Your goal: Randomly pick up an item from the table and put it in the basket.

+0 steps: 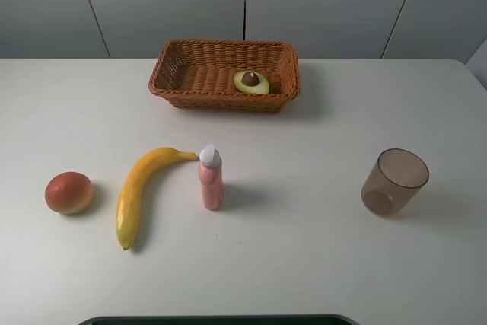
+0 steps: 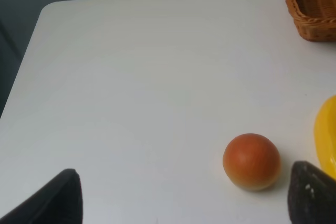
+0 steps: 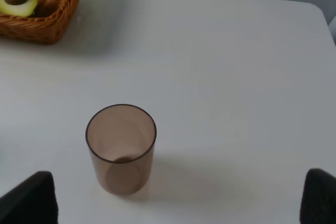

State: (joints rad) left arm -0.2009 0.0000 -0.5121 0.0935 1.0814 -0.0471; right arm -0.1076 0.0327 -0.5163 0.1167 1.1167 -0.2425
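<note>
The halved avocado (image 1: 251, 81) lies cut side up, its brown pit showing, inside the wicker basket (image 1: 183, 62) at the back middle of the white table (image 1: 304, 249). It also shows in the right wrist view (image 3: 18, 1), in the basket (image 3: 58, 9). No arm shows in the exterior high view. The left gripper (image 2: 184, 195) is open and empty, its dark fingertips (image 2: 58, 200) wide apart above the table near the orange-red fruit. The right gripper (image 3: 178, 198) is open and empty, its fingertips (image 3: 29, 198) wide apart near the brown cup.
A round orange-red fruit (image 1: 69, 192) (image 2: 251, 161), a yellow banana (image 1: 141, 188) and an upright pink bottle (image 1: 211, 177) stand at the front left. A translucent brown cup (image 1: 394, 181) (image 3: 121, 148) stands at the right. A dark edge (image 1: 221, 320) lies at the table's front.
</note>
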